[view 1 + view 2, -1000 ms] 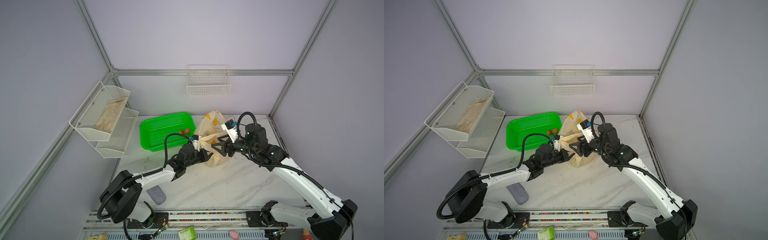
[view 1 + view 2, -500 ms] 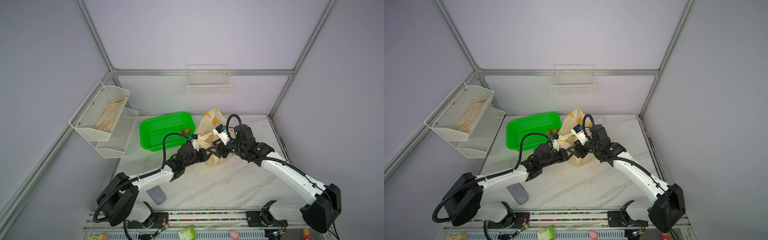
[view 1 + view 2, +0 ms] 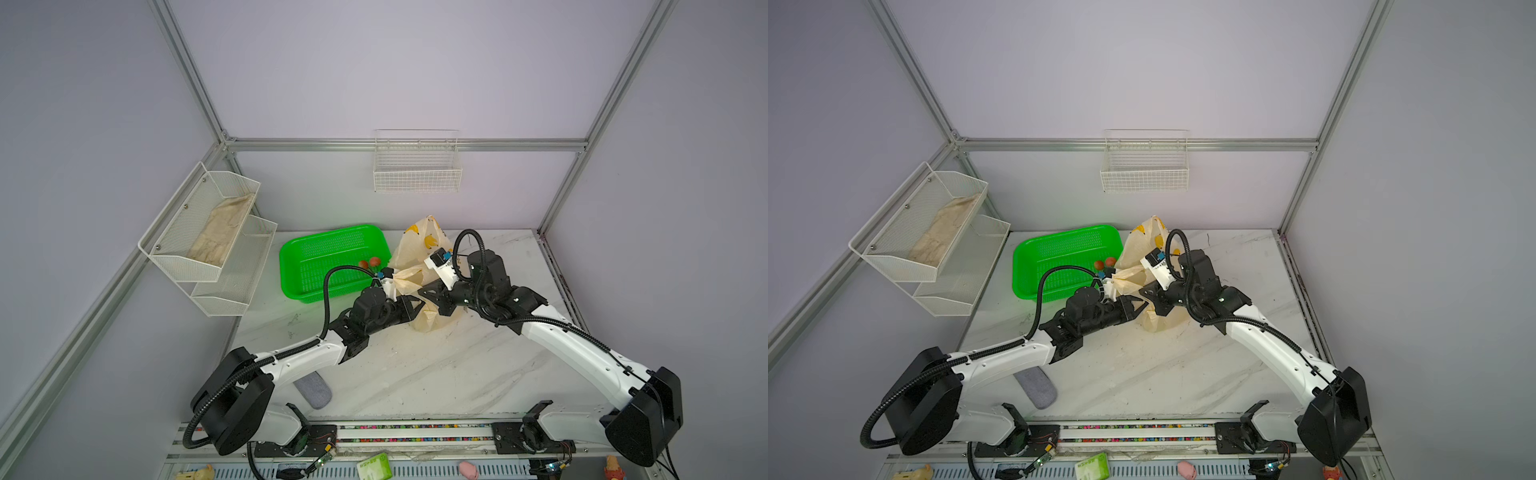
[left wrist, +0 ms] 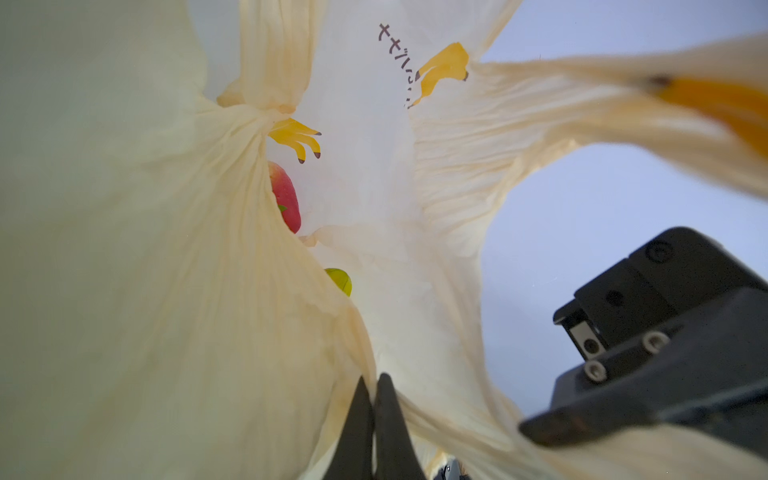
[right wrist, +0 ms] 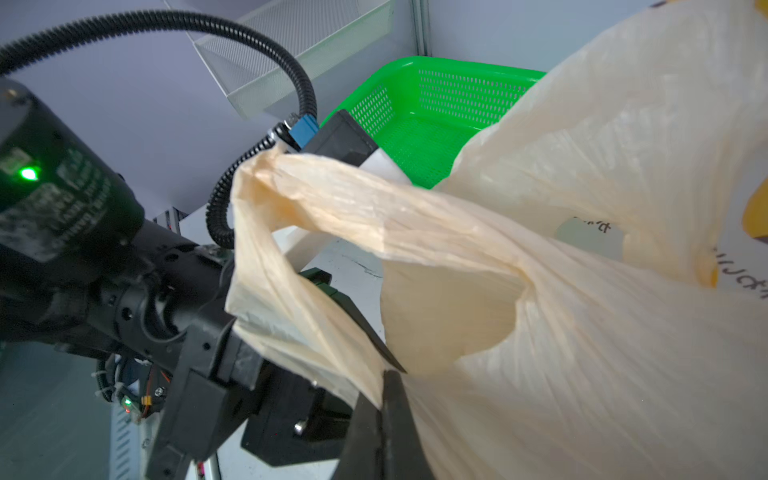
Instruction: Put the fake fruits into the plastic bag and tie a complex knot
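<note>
At the back of the table (image 3: 415,374), just right of the green basket (image 3: 316,257), stands the plastic bag (image 3: 419,245), upright and bulging, about midway along the back edge. Both arms meet at its near side.

The left gripper (image 4: 374,390) is pinched fully shut on a fold of the thin film. The right gripper (image 5: 384,386) is clamped shut on the film too, right at the foot of a handle (image 5: 332,195). That loop is draped over the left arm.

Inside, the left wrist view catches a red fruit (image 4: 286,199) and a sliver of a yellow-green fruit (image 4: 340,280). But look: two small red fruits (image 3: 370,262) sit in the basket's near right corner, apart from the bag.

This looks like the knot work getting under way. To do it well, hold both pinches firm and draw the handles apart gently, so the flimsy film gathers and doesn't tear. Cross them low over the mouth, and keep the bag upright so nothing rolls out. Those two strays, I'd say, want bagging before anything is cinched.
</note>
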Robot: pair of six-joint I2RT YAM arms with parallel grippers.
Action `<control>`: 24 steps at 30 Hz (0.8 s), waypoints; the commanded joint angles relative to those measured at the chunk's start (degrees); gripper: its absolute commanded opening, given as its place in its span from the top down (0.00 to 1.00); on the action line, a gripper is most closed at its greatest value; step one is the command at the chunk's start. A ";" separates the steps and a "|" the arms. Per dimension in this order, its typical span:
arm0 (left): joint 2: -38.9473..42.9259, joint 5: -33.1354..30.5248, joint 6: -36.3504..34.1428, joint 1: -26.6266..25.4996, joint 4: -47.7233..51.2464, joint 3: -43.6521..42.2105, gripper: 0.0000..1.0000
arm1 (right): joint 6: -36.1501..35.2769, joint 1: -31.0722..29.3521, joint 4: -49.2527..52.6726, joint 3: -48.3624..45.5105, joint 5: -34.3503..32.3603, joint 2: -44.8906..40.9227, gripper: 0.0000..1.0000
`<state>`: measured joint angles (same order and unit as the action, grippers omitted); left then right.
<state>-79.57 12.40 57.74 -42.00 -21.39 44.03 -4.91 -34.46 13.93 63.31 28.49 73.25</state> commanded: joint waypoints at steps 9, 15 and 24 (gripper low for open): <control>11.60 -7.74 -5.52 1.31 3.44 -5.53 0.62 | 14.07 12.70 -10.47 -4.86 0.53 -7.96 1.00; 21.09 -15.80 -18.90 1.53 18.27 -1.84 0.48 | 14.54 13.83 -10.82 -5.49 -0.33 -8.21 1.00; 19.16 -25.78 -39.07 1.49 40.61 16.92 0.34 | 14.67 13.87 -14.37 -7.80 2.85 -9.16 1.00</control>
<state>-58.30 -8.05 28.82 -40.88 10.66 49.82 9.21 -20.88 3.07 56.01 29.80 65.60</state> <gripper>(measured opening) 0.646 0.050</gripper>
